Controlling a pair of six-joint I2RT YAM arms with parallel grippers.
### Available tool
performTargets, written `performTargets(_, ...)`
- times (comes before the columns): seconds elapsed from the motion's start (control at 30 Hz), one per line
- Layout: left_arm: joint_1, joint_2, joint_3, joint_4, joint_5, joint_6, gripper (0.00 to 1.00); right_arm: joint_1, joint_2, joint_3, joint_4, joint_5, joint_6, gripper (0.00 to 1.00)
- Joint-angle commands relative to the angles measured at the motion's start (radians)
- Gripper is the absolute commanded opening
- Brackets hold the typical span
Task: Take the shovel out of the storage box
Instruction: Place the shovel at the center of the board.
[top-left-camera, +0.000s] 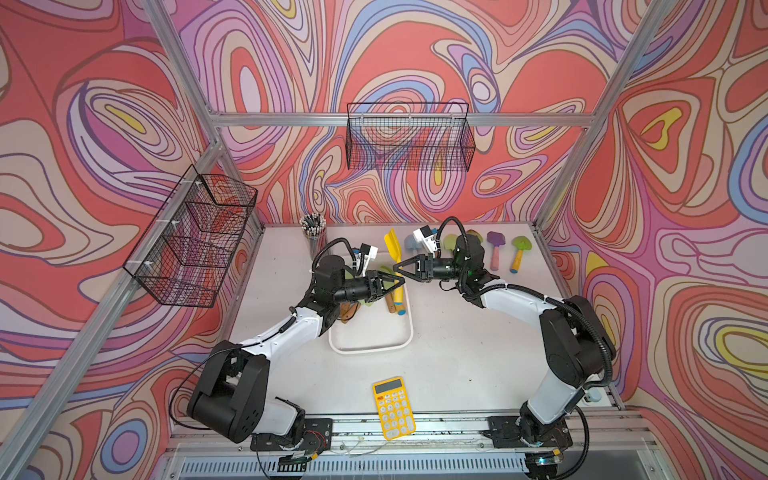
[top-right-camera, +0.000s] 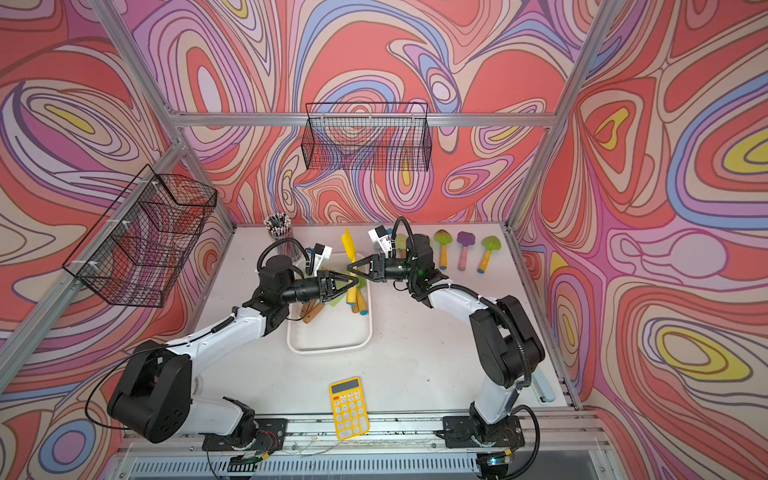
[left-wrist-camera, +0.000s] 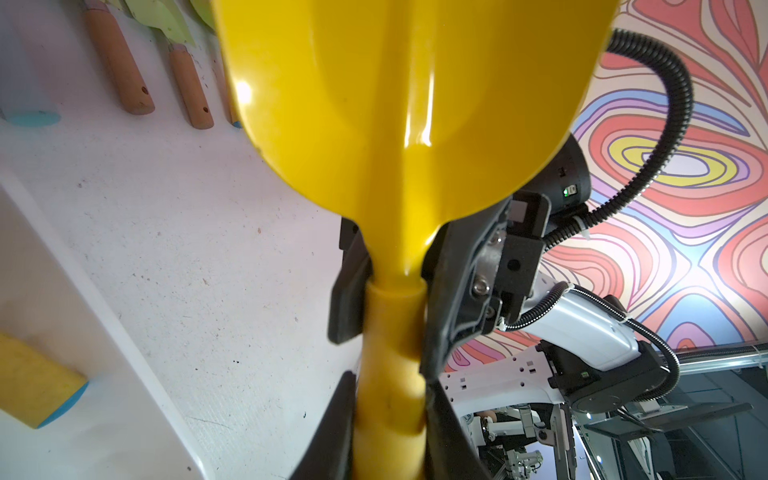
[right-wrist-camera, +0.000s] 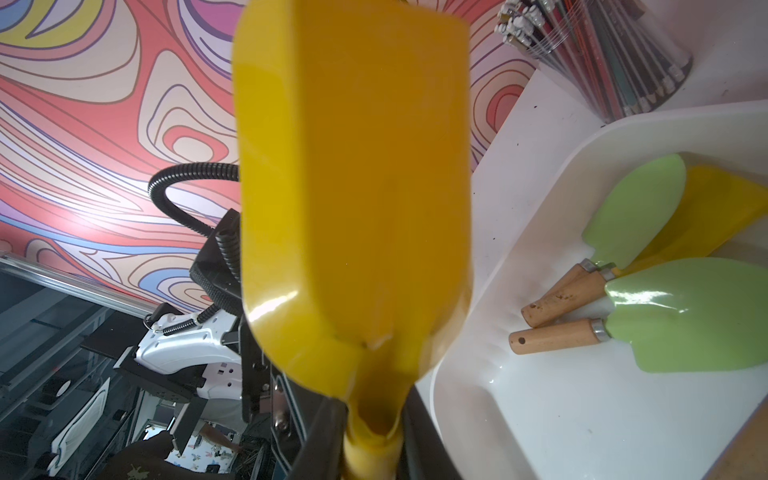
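Shovel: the yellow shovel is up in the air between my two claws. Its blade is uppermost and it leans toward the back wall.
Where: in both top views its handle is over the far end of the storage box and its blade reaches past the far rim. I cannot tell how far the handle's end clears the box.
Right claw: my right claw is clamped on the neck, just under the blade.
Left claw: my left claw is lower on the handle. Its fingers are against both sides, and I see no gap.
Inside the box: two green trowels with wooden handles lie against the wall, overlapping a yellow blade. A yellow-handled shovel with a blue end cap lies there too.
Table: on the white table, near the back wall, lie a purple shovel and a green shovel, side by side.
Back left: a pencil cup.
Front: a yellow calculator, well apart from the box.
Walls: black mesh baskets.
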Motion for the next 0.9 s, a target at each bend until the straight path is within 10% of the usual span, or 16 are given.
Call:
performTargets(0.0,0.005,-0.015,0.019,-0.074,-0.01,0.042,0.48,0.005,0.005,0.001,0.017,0.001,-0.029,0.12)
performTargets(0.33,0.083,-0.14,0.102,-0.566,-0.229,0.341,0.56,-0.001,-0.046,0.058,-0.328,0.107,-0.244,0.11)
performTargets(0.87,0.069,-0.112,0.245,-1.113,-0.813,0.601,0.53,0.0,-0.023,0.224,-1.036,0.767,-0.535,0.11)
